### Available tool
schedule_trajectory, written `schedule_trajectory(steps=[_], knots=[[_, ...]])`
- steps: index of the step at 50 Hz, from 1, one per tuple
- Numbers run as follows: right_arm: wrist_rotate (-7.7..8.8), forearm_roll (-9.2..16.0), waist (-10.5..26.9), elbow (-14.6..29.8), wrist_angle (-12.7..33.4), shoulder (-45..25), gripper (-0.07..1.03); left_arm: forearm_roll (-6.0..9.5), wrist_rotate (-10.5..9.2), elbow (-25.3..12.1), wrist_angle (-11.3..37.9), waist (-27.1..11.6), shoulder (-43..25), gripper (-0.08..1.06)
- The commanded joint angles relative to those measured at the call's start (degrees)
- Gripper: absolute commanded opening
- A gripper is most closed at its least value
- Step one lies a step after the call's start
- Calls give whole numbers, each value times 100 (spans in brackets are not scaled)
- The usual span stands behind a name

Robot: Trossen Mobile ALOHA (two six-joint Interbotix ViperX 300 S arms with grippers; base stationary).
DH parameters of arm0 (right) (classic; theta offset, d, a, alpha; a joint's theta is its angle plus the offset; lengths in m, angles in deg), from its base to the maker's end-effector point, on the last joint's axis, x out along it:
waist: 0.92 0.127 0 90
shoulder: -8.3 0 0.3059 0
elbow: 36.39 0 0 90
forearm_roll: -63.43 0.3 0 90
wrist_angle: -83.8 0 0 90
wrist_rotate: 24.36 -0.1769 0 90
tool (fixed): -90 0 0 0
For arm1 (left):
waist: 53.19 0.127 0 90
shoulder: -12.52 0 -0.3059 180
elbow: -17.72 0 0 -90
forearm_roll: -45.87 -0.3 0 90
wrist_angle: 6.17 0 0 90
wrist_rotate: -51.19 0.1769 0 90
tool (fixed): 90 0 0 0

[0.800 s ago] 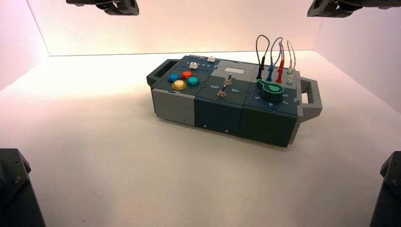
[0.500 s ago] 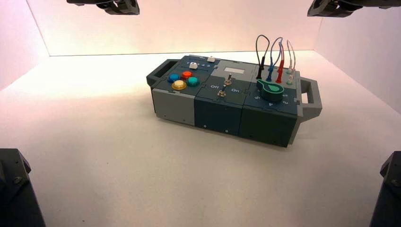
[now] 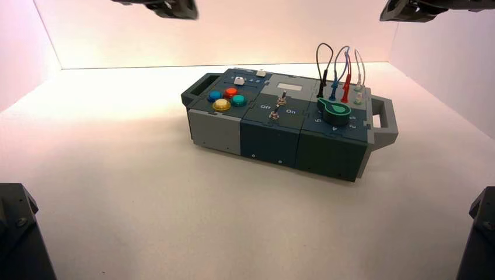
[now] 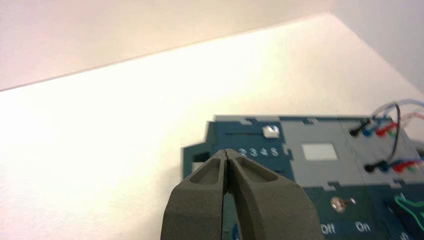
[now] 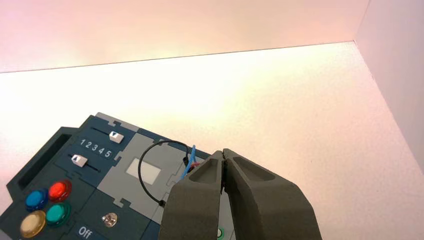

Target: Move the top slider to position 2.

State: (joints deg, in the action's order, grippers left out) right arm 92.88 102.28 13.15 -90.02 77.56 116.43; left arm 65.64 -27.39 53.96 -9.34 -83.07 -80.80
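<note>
The top slider (image 3: 260, 73) is a small white knob at the box's far edge. The left wrist view shows the top slider (image 4: 270, 131) above the digit 5 end of its printed row, with position 2 (image 4: 243, 152) at the other end. The right wrist view shows the top slider (image 5: 116, 137) and position 2 (image 5: 89, 145) as well. My left gripper (image 4: 227, 152) is shut and empty, hanging high above the box's far left side (image 3: 169, 7). Parked high at the far right, my right gripper (image 5: 222, 152) is also shut and empty.
A second white slider knob (image 3: 239, 81) sits nearer the coloured round buttons (image 3: 226, 99). Two toggle switches (image 3: 276, 107) sit in the middle, and a green dial (image 3: 334, 110) and plugged wires (image 3: 335, 73) fill the box's right part. Handles (image 3: 385, 119) stick out at both ends. White walls close in the table.
My left arm has swung to the right along the top of the high view, toward the box. The right arm and the box's parts have not moved.
</note>
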Motion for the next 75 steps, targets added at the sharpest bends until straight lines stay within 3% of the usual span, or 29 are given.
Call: schedule_trajectory(steps=[1, 16, 28, 59, 75], knots=[[-9, 9, -26, 79, -62, 53, -2, -53, 26, -308, 35, -132, -158, -3], [0, 9, -18, 70, -62, 62, -2, -70, 26, -686, 62, -466, -431, -3], [0, 0, -18, 62, -62, 62, -2, -211, 44, -984, 97, -519, -703, -3], [18, -26, -26, 26, -88, 44, -2, -220, 35, -1925, 281, -756, -1828, -3], [18, -26, -26, 26, -97, 35, -2, -211, -9, -1995, 360, -835, -2057, -3]])
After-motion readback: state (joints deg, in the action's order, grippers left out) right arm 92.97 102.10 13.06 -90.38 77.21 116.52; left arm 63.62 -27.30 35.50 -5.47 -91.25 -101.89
